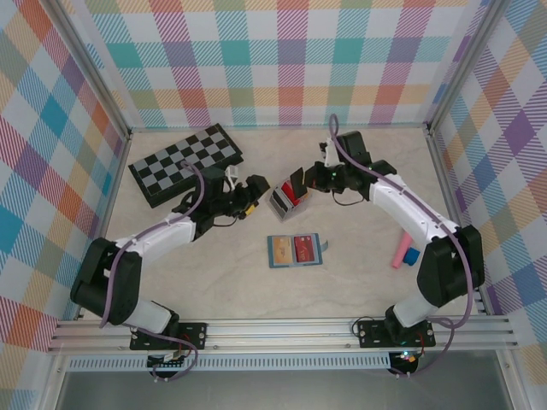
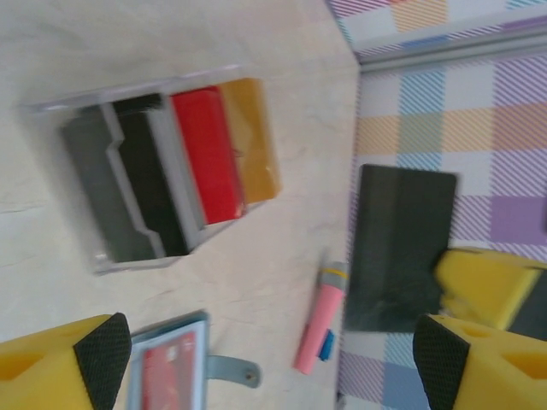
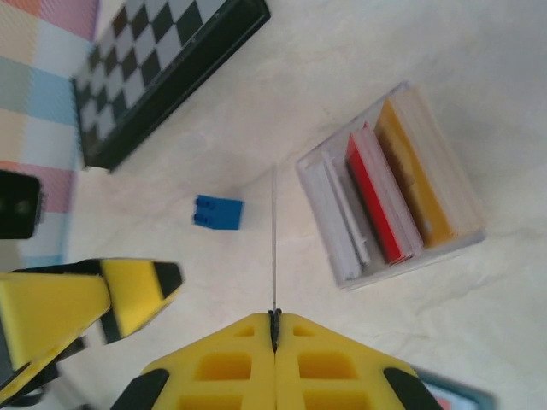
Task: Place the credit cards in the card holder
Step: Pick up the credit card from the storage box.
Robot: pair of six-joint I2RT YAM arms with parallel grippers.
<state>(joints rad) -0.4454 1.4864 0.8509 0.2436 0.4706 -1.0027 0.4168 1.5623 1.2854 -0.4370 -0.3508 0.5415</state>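
Red card [image 2: 205, 154] and yellow card [image 2: 252, 141] are sitting in the card holder [image 2: 102, 256]; right gripper [image 3: 274, 320] is pinching a black card [image 3: 273, 239] not yet slotted; left gripper [image 2: 272, 354] is hanging open, empty.

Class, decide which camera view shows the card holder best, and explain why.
Top external: the card holder sits whole, seen from above, its cards distinct. Left wrist shows it large but cut off; right wrist shows only a corner of it.
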